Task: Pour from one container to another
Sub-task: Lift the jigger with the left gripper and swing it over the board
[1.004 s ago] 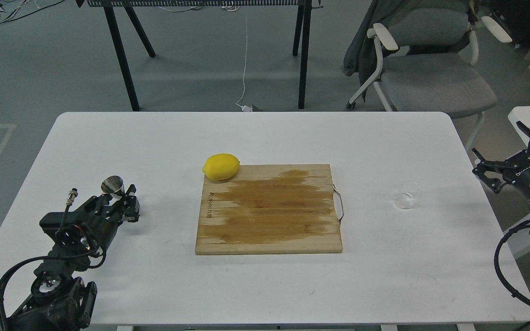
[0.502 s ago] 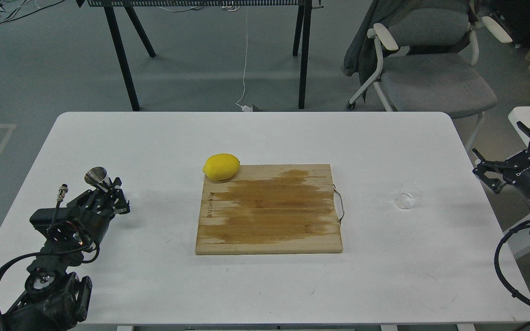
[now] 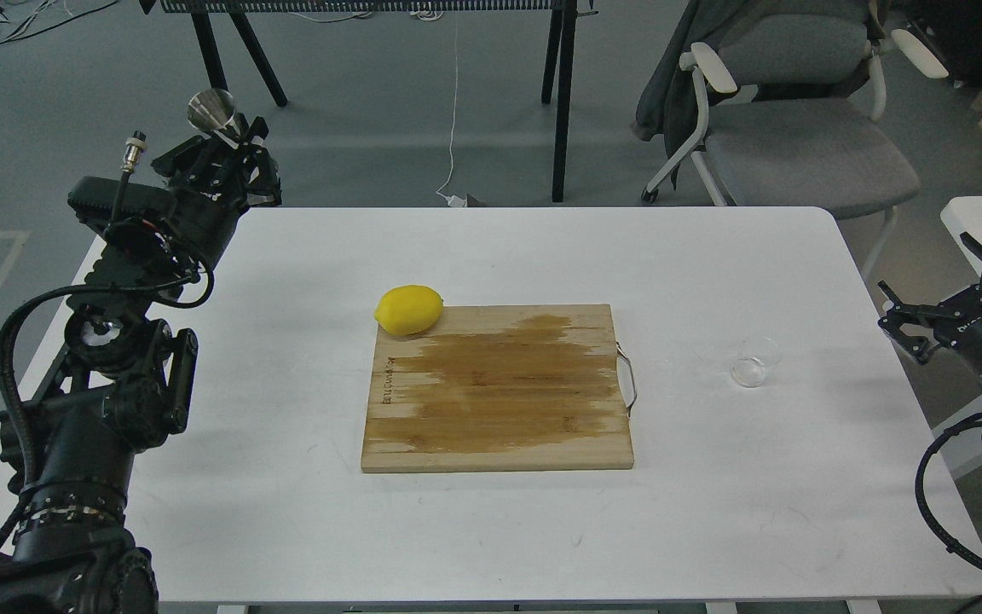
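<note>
Two pincers, head view: left pincer [image 3: 222, 136] is raised high over the desk's far-left corner; right pincer [image 3: 947, 311] hovers off the right edge.
Left grip: closed on the steel jigger [image 3: 211, 109], held upright.
Right grip: fingers spread wide, holding nothing.
Clear cup [image 3: 753, 362]: stands on the desk [image 3: 286, 512], right of the cutting board [image 3: 498, 388], near the right pincer, not touched.
Lemon [image 3: 408, 309]: at the board's far-left corner.
Progress: jigger lifted; cup not yet grasped, pouring apparently not begun.
</note>
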You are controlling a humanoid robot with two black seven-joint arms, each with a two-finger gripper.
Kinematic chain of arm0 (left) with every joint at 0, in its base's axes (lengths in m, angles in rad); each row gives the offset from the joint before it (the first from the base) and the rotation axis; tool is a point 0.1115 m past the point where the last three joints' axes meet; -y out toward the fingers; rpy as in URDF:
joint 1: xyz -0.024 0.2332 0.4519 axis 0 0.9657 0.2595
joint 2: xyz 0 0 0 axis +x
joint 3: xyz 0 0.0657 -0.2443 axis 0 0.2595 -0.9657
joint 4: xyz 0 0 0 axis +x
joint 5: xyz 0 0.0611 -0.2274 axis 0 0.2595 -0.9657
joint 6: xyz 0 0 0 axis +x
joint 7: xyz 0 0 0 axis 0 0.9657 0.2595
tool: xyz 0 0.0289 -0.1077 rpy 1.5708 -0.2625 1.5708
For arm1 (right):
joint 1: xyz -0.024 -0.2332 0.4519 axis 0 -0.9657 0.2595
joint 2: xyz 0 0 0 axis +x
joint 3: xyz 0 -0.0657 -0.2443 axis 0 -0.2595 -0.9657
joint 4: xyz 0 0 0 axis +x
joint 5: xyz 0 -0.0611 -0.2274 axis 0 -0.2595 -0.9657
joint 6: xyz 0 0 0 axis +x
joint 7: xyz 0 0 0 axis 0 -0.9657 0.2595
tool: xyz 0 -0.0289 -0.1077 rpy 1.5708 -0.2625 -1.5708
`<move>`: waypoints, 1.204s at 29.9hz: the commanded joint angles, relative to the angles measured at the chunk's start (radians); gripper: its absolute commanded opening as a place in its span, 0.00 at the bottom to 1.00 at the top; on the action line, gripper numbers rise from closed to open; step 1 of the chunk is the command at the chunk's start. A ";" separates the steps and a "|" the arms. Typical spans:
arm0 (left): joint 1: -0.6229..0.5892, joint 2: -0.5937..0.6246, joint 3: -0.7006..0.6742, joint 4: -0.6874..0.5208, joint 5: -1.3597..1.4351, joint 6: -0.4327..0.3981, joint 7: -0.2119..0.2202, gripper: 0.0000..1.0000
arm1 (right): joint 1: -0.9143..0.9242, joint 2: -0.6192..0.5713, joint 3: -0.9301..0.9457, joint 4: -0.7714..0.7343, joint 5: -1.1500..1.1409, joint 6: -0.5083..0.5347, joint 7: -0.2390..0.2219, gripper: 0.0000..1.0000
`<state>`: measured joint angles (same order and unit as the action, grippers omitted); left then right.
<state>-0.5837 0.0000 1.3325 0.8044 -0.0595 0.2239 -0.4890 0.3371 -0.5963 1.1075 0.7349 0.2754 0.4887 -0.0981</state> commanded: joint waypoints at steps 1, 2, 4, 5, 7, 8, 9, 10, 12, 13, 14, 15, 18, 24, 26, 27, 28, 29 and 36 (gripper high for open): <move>-0.010 0.000 0.047 0.016 -0.029 -0.015 0.000 0.04 | -0.001 0.003 -0.001 -0.002 -0.001 0.000 0.000 0.99; -0.016 0.000 0.050 0.022 -0.058 -0.037 0.000 0.04 | -0.001 0.003 -0.001 0.000 -0.001 0.000 0.000 0.99; -0.037 0.000 0.056 0.027 -0.129 -0.163 0.000 0.04 | -0.001 0.003 -0.001 -0.002 -0.001 0.000 0.000 0.99; -0.047 0.000 0.056 0.032 -0.163 -0.241 0.000 0.04 | -0.001 0.003 -0.001 -0.002 -0.001 0.000 0.000 0.99; -0.057 0.000 0.056 0.062 -0.225 -0.384 0.000 0.04 | -0.001 0.001 -0.001 -0.002 -0.001 0.000 0.000 0.99; -0.061 0.000 0.057 0.082 -0.242 -0.426 0.000 0.04 | -0.001 0.001 -0.001 -0.003 -0.001 0.000 0.000 0.99; -0.064 0.000 0.060 0.100 -0.253 -0.464 0.000 0.04 | -0.001 0.001 -0.001 -0.003 -0.001 0.000 0.000 0.99; -0.068 0.000 0.068 0.110 -0.256 -0.489 0.000 0.04 | 0.000 0.001 -0.001 -0.003 -0.001 0.000 0.000 0.99; -0.100 0.000 0.088 0.113 -0.275 -0.534 0.000 0.04 | -0.001 0.001 -0.001 -0.005 -0.001 0.000 0.000 0.99; -0.116 0.000 0.090 0.111 -0.296 -0.564 0.000 0.05 | -0.001 0.001 -0.001 -0.006 -0.001 0.000 0.000 0.99; -0.132 0.000 0.091 0.113 -0.322 -0.611 0.000 0.04 | 0.000 0.001 -0.003 -0.014 -0.001 0.000 0.000 0.99; -0.155 0.000 0.091 0.114 -0.354 -0.682 0.000 0.05 | 0.002 0.001 -0.003 -0.022 -0.001 0.000 0.000 0.99; -0.226 0.000 0.090 0.119 -0.452 -0.713 0.000 0.04 | 0.006 0.001 -0.005 -0.031 -0.001 0.000 0.000 0.99; -0.242 0.000 0.262 0.121 -0.523 -0.713 0.000 0.04 | 0.007 0.001 -0.006 -0.031 -0.001 0.000 0.000 0.99; -0.228 0.000 0.351 0.121 -0.526 -0.713 0.000 0.04 | 0.007 0.001 -0.008 -0.031 -0.001 0.000 0.000 0.99; -0.222 0.000 0.388 0.121 -0.528 -0.713 0.000 0.04 | 0.007 0.001 -0.008 -0.031 -0.001 0.000 0.000 0.99; -0.214 0.000 0.431 0.121 -0.528 -0.713 0.000 0.04 | 0.007 0.001 -0.008 -0.031 -0.001 0.000 0.000 0.99; -0.208 0.000 0.467 0.121 -0.528 -0.713 0.000 0.04 | 0.007 0.001 -0.008 -0.031 -0.001 0.000 0.000 0.99; -0.093 0.000 0.669 0.121 -0.526 -0.425 0.000 0.04 | 0.008 0.001 -0.008 -0.045 -0.001 0.000 0.000 0.99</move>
<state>-0.7331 0.0001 1.9179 0.9251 -0.5872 -0.3424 -0.4888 0.3450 -0.5953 1.0991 0.7004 0.2746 0.4887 -0.0982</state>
